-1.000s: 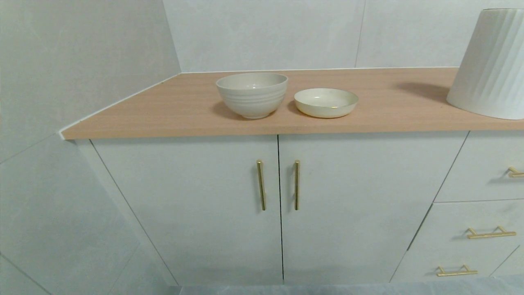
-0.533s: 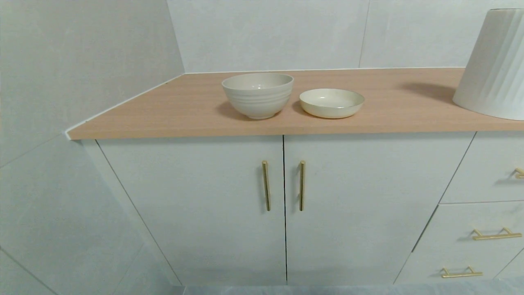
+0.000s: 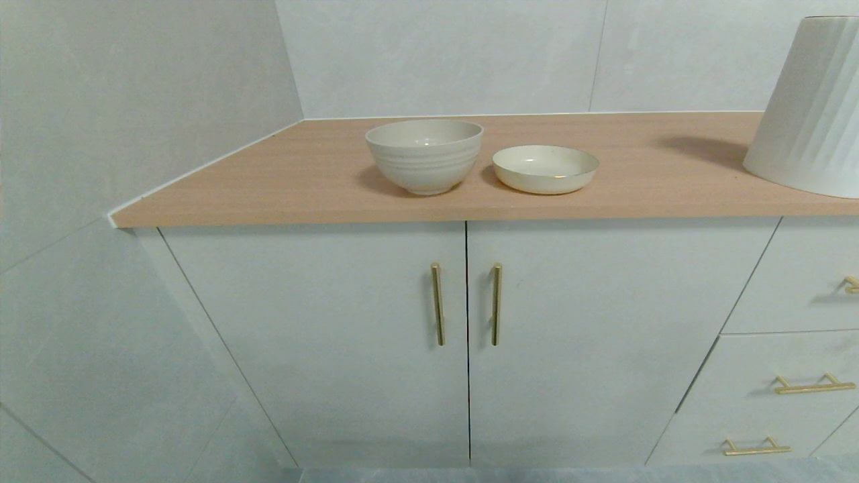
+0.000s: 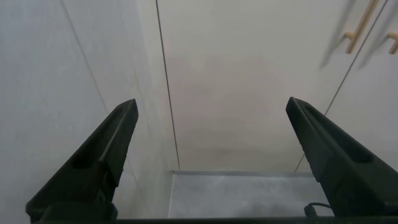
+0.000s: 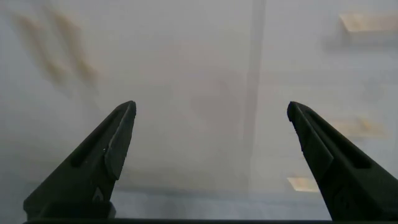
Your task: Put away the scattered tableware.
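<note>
A deep ribbed beige bowl [image 3: 424, 155] stands on the wooden countertop [image 3: 282, 181]. Just to its right sits a shallow cream dish [image 3: 545, 168] with a gold rim; the two do not touch. Below them are two shut white cabinet doors with upright gold handles [image 3: 437, 304] [image 3: 496, 304]. My left gripper [image 4: 211, 112] is open with nothing between its fingers, held low in front of the cabinet front. My right gripper [image 5: 211, 112] is also open and holds nothing, facing the white drawer fronts.
A large white ribbed lampshade-like object [image 3: 809, 107] stands at the countertop's right end. Drawers with gold handles [image 3: 814, 384] are at the lower right. A tiled wall [image 3: 100, 134] closes off the left side and the back.
The whole head view has slid slightly, so the camera moved a little leftward. The bowl and dish keep their places on the countertop.
</note>
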